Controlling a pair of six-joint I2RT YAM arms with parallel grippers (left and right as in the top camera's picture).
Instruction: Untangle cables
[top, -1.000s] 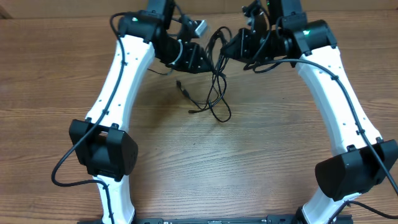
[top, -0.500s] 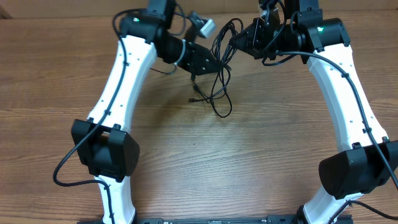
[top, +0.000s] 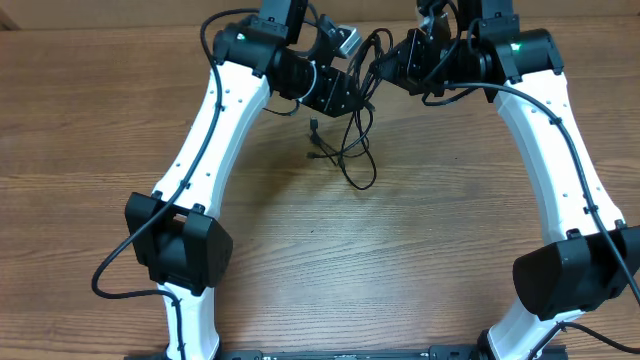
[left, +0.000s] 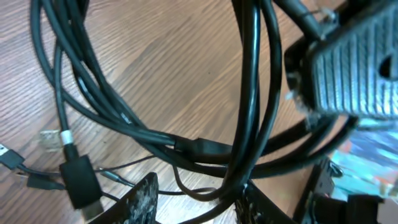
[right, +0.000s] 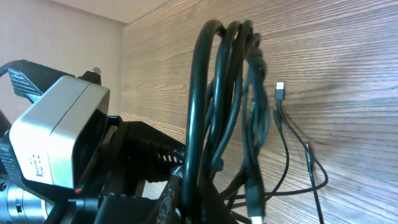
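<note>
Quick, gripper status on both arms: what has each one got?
The left gripper is open; the cables run loose between its fingers.
The right gripper is shut on the cables.

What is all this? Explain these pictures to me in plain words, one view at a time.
These are two white robot arms, the left arm and the right arm, standing at a wooden table. Each ends in a two-fingered pincer. The overhead picture looks down from above the table. The other two come from small cameras on the wrists, so they look along each pincer's fingers. The things being worked on are the cables, thin black cords in a tangled bundle. The right pincer is shut on the bundle, and loose ends, one with a small plug, trail onto the table. The left pincer is open, with strands running between its fingers.
</note>
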